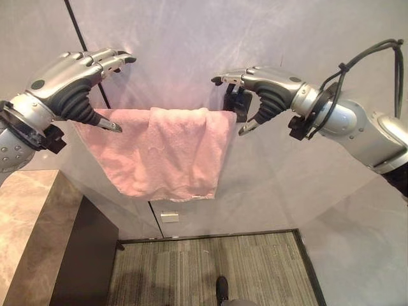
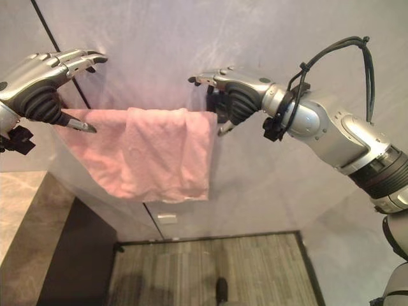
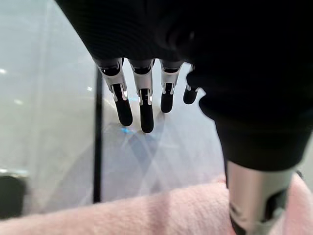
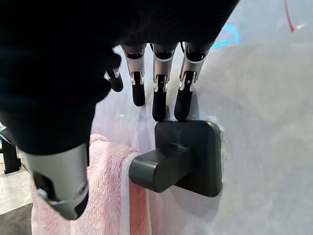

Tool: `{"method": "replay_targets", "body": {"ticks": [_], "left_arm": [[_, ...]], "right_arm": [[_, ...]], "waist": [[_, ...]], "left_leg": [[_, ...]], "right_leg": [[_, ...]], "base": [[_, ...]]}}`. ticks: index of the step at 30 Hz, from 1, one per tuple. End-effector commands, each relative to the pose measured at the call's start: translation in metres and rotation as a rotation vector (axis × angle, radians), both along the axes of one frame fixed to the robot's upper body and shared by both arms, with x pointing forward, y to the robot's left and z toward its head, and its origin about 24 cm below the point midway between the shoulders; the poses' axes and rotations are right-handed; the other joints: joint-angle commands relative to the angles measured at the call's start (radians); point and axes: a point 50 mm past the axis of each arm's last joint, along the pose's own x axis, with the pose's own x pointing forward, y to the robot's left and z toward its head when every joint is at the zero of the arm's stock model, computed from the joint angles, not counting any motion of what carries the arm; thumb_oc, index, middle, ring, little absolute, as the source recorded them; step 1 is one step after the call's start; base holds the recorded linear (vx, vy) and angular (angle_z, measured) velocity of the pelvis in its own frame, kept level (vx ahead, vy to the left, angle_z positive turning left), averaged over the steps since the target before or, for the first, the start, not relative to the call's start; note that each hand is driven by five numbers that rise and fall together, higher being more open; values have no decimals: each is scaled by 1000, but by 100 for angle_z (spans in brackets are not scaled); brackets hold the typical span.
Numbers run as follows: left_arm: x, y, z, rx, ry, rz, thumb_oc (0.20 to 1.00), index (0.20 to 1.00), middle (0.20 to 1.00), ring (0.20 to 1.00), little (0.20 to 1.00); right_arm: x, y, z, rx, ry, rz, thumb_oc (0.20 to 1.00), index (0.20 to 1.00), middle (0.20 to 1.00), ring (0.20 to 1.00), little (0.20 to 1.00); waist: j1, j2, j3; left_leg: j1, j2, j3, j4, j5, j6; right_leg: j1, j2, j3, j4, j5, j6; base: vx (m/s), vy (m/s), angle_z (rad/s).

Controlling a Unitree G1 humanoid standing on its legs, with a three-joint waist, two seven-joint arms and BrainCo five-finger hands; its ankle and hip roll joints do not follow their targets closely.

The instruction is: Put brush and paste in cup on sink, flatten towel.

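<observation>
A pink towel (image 1: 159, 153) hangs over a dark wall bar, with a thicker doubled fold on its right part and a thinner single layer at the left. My left hand (image 1: 70, 83) is open at the towel's left end, fingers straight toward the wall and the thumb (image 3: 257, 196) in front of the towel, its tip just below the towel's top edge (image 3: 146, 215). My right hand (image 1: 268, 89) is open at the bar's right end. Its fingertips (image 4: 159, 105) reach over the black bracket (image 4: 195, 156) while its thumb (image 4: 58, 181) hangs in front of the towel (image 4: 110, 191).
A marble counter (image 1: 25, 223) with a dark side panel (image 1: 83, 261) stands at the lower left. Striped carpet (image 1: 204, 268) lies below. The grey wall carries a black vertical seam (image 1: 80, 32) and a small white plate (image 1: 169, 217).
</observation>
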Motion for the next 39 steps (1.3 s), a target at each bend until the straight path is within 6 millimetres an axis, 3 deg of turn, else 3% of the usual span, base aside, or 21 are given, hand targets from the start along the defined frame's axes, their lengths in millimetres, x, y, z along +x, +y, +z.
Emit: {"method": "replay_targets", "body": {"ticks": [1, 9, 18, 24, 27, 39], "left_arm": [[-2, -2, 6, 72, 17, 8, 1000, 1000, 1000, 1000, 1000], [-2, -10, -12, 129, 120, -16, 1000, 1000, 1000, 1000, 1000], [1, 2, -23, 149, 141, 65, 1000, 1000, 1000, 1000, 1000], [1, 9, -23, 129, 128, 103, 1000, 1000, 1000, 1000, 1000], [1, 9, -24, 131, 119, 108, 1000, 1000, 1000, 1000, 1000], [2, 6, -21, 127, 87, 102, 1000, 1000, 1000, 1000, 1000]], "right_arm": [[0, 5, 10, -20, -25, -3, 1000, 1000, 1000, 1000, 1000], [-3, 7, 0, -115, -32, -4, 1000, 1000, 1000, 1000, 1000], [1, 14, -8, -212, -113, -52, 1000, 1000, 1000, 1000, 1000], [2, 18, -7, -221, -162, -59, 1000, 1000, 1000, 1000, 1000], [-2, 28, -4, -234, -205, -26, 1000, 1000, 1000, 1000, 1000], [-5, 39, 10, -208, -254, 5, 1000, 1000, 1000, 1000, 1000]], "waist": [[-8, 10, 21], [-8, 5, 32], [4, -2, 41], [12, -12, 37], [18, -30, 27], [33, -63, 16]], "left_leg": [[13, -20, 13, 2, 12, 14], [19, -14, 13, 2, 7, 14], [26, -14, 8, 2, -2, 19], [28, -17, 3, 2, -7, 25], [28, -20, -1, 2, -13, 31], [37, -24, -1, 2, -23, 36]], "right_leg": [[106, -67, -14, 7, -74, 123], [111, -65, -19, 7, -81, 123], [120, -63, -22, 7, -88, 121], [124, -65, -24, 7, -85, 123], [128, -69, -24, 7, -81, 125], [131, -72, -29, 7, -74, 126]], "base": [[0, 0, 0], [0, 0, 0], [0, 0, 0], [0, 0, 0], [0, 0, 0], [0, 0, 0]]}}
